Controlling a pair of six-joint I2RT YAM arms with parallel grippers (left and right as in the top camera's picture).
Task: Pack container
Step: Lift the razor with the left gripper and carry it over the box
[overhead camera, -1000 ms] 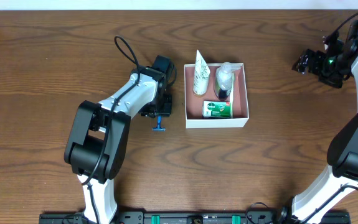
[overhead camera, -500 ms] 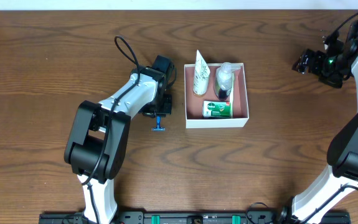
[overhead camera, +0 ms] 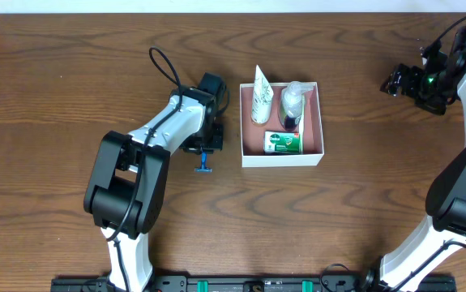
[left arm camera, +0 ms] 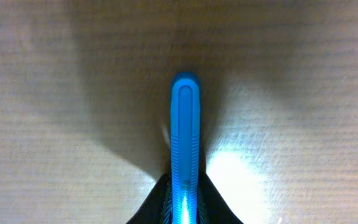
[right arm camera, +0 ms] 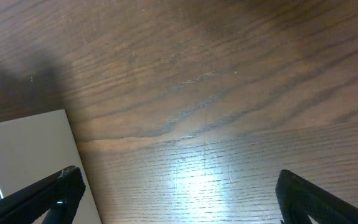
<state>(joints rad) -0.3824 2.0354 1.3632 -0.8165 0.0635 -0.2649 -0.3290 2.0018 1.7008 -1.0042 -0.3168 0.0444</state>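
Observation:
The container [overhead camera: 309,154] is a square white-walled box with a pink-brown inside, at the table's middle. In it lie a white tube [overhead camera: 260,97], a clear bottle [overhead camera: 292,104] and a green packet [overhead camera: 283,143]. My left gripper [overhead camera: 206,151] is just left of the box, shut on a blue razor [overhead camera: 205,161], whose blue handle [left arm camera: 185,143] runs between the jaws in the left wrist view. My right gripper [overhead camera: 395,83] is open and empty at the far right, over bare table [right arm camera: 179,186]. The box's white wall [right arm camera: 29,149] shows at the left of the right wrist view.
The wooden table [overhead camera: 54,97] spreads to all sides. A black cable [overhead camera: 164,63] loops above the left arm. The right arm's base column [overhead camera: 459,195] stands at the bottom edge, right of centre.
The blue razor has shifted slightly left with my left gripper. The right arm has not moved.

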